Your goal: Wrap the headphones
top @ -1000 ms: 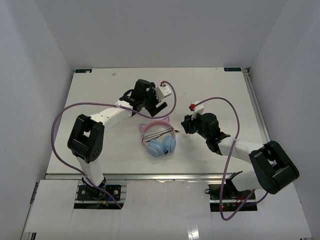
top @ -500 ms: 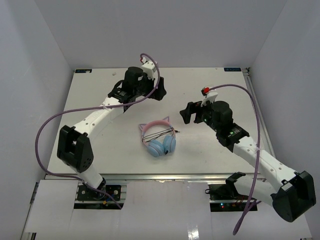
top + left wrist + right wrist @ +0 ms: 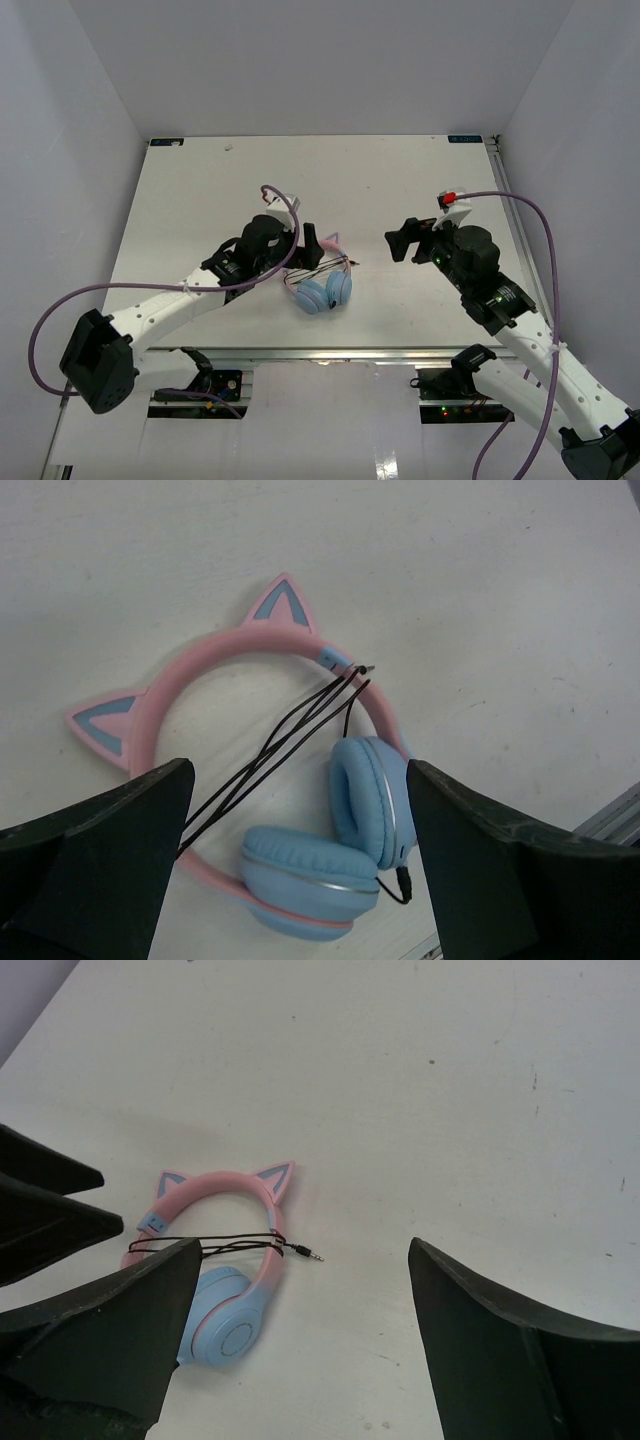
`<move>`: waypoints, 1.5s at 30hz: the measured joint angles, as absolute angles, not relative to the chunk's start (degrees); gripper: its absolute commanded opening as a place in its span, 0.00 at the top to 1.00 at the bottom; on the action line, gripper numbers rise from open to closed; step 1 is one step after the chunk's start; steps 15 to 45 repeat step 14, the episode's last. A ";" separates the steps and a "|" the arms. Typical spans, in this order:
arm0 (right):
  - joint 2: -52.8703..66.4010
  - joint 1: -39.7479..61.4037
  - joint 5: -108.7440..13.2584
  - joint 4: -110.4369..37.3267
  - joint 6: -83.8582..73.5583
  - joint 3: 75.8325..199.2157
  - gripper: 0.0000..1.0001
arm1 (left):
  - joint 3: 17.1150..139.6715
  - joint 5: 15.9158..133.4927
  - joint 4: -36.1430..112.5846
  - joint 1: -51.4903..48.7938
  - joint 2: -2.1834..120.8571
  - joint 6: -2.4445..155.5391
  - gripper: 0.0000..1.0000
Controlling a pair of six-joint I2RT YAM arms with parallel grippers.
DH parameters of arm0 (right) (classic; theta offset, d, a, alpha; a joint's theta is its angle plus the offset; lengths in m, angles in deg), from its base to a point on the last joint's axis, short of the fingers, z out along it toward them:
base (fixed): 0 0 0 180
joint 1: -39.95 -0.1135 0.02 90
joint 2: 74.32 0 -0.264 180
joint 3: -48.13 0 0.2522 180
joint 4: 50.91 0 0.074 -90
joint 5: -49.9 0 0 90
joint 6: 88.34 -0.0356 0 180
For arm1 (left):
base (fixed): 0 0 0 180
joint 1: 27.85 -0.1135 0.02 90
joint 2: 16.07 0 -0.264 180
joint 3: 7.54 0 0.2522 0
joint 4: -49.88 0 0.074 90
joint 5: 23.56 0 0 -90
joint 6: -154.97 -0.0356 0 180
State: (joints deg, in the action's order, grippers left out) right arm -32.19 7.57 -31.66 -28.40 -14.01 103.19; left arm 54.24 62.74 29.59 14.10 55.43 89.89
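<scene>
Headphones (image 3: 322, 285) lie flat on the table (image 3: 190, 190), mid-width, towards the near edge. Blue ear cups (image 3: 365, 798) sit side by side on the near side, and the pink headband (image 3: 240, 650) with cat ears arches to the far side. Black cable (image 3: 290, 735) runs in a few strands across the band's opening, with the plug (image 3: 314, 1255) resting on the table just right of the band. Left gripper (image 3: 308, 250) is over the band's left part, jaws spread wide, gripping nothing. Right gripper (image 3: 398, 242) is off to the right, clear of the headphones, jaws spread too, empty.
</scene>
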 measured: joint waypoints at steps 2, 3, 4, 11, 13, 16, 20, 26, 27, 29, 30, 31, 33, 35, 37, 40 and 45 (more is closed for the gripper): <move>-32.71 7.57 -31.19 -27.98 -14.22 102.40 0.10 | 50.67 61.01 29.53 14.20 51.51 89.67 0.02; -32.46 7.57 -31.06 -28.00 -14.23 102.40 0.10 | 49.74 60.08 30.05 14.36 49.37 89.51 0.02; -32.25 7.57 -30.76 -27.94 -14.24 102.40 0.10 | 49.01 59.07 31.33 14.50 47.32 89.30 0.02; -33.30 7.57 -29.66 -27.41 -14.19 102.37 0.10 | 48.04 55.65 37.86 15.11 40.08 88.43 0.02; -33.90 7.57 -29.55 -27.40 -14.19 102.36 0.10 | 47.87 55.07 38.11 15.26 40.02 88.25 0.02; -34.09 7.57 -29.51 -27.41 -14.18 102.36 0.10 | 47.66 54.87 38.18 15.39 39.96 88.15 0.02; -34.09 7.57 -29.51 -27.41 -14.18 102.36 0.10 | 47.66 54.87 38.18 15.39 39.96 88.15 0.02; -34.09 7.57 -29.51 -27.41 -14.18 102.36 0.10 | 47.66 54.87 38.18 15.39 39.96 88.15 0.02; -34.09 7.57 -29.51 -27.41 -14.18 102.36 0.10 | 47.66 54.87 38.18 15.39 39.96 88.15 0.02; -34.09 7.57 -29.51 -27.41 -14.18 102.36 0.10 | 47.66 54.87 38.18 15.39 39.96 88.15 0.02; -34.09 7.57 -29.51 -27.41 -14.18 102.36 0.10 | 47.66 54.87 38.18 15.39 39.96 88.15 0.02; -34.09 7.57 -29.51 -27.41 -14.18 102.36 0.10 | 47.66 54.87 38.18 15.39 39.96 88.15 0.02; -34.09 7.57 -29.51 -27.41 -14.18 102.36 0.10 | 47.66 54.87 38.18 15.39 39.96 88.15 0.02; -34.09 7.57 -29.51 -27.41 -14.18 102.36 0.10 | 47.66 54.87 38.18 15.39 39.96 88.15 0.02; -34.09 7.57 -29.51 -27.41 -14.18 102.36 0.10 | 47.66 54.87 38.18 15.39 39.96 88.15 0.02; -34.09 7.57 -29.51 -27.41 -14.18 102.36 0.10 | 47.66 54.87 38.18 15.39 39.96 88.15 0.02; -34.09 7.57 -29.51 -27.41 -14.18 102.36 0.10 | 47.66 54.87 38.18 15.39 39.96 88.15 0.02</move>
